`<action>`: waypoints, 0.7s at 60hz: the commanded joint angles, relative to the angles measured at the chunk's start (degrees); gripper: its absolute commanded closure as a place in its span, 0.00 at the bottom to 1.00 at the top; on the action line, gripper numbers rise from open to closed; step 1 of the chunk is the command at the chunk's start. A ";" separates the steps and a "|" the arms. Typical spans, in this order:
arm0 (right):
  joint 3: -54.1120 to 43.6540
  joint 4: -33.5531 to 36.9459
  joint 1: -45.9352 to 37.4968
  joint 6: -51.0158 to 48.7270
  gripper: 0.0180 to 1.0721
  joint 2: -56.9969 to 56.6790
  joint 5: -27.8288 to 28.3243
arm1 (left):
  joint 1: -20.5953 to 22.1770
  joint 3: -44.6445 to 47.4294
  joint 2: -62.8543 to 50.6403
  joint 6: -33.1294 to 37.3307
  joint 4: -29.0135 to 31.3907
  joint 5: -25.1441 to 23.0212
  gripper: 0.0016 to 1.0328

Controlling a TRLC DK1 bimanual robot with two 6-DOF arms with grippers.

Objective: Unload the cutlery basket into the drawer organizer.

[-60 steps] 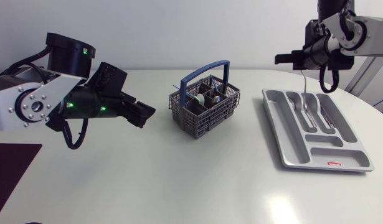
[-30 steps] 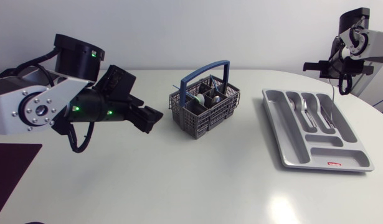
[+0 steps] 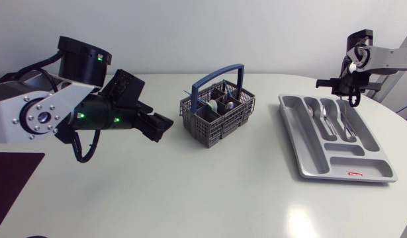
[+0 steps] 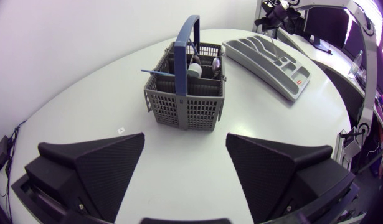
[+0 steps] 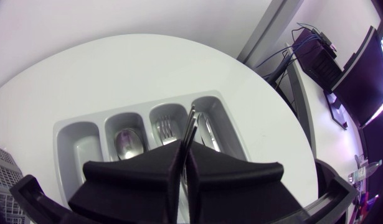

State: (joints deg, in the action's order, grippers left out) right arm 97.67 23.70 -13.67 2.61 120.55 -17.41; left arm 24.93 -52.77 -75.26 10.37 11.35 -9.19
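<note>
The grey cutlery basket (image 4: 188,99) with a blue handle (image 4: 192,37) stands upright ahead of the left gripper (image 4: 185,138). The grey drawer organizer (image 5: 76,140) lies flat under the right gripper (image 5: 184,152), which pinches a thin silver cutlery piece (image 5: 190,121) above it

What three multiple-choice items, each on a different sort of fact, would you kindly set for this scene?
1. Where does the cutlery basket stand?
A. Between the left end effector and the drawer organizer
B. Inside the drawer organizer
C. To the right of the drawer organizer

2. What colour is the basket's handle?
A. Red
B. Blue
C. Yellow

3. What state is the left end effector in?
A. Shut on a spoon
B. Open, holding nothing
C. Shut on the handle

Answers:
1 A, as the head view shows the basket mid-table with the left end effector on one side and the organizer on the other.
2 B, as the arched handle is blue in both the head and left wrist views.
3 B, as the left wrist view shows the fingers spread apart with only bare table between them.
</note>
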 commanded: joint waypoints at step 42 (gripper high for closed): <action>3.32 3.01 -0.39 1.17 0.43 4.34 -0.70 | -0.41 1.09 2.14 0.70 0.33 -0.04 0.11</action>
State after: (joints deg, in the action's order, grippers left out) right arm 103.57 26.98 -14.61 3.22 127.85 -17.69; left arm 24.88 -52.77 -74.02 10.37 11.53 -9.15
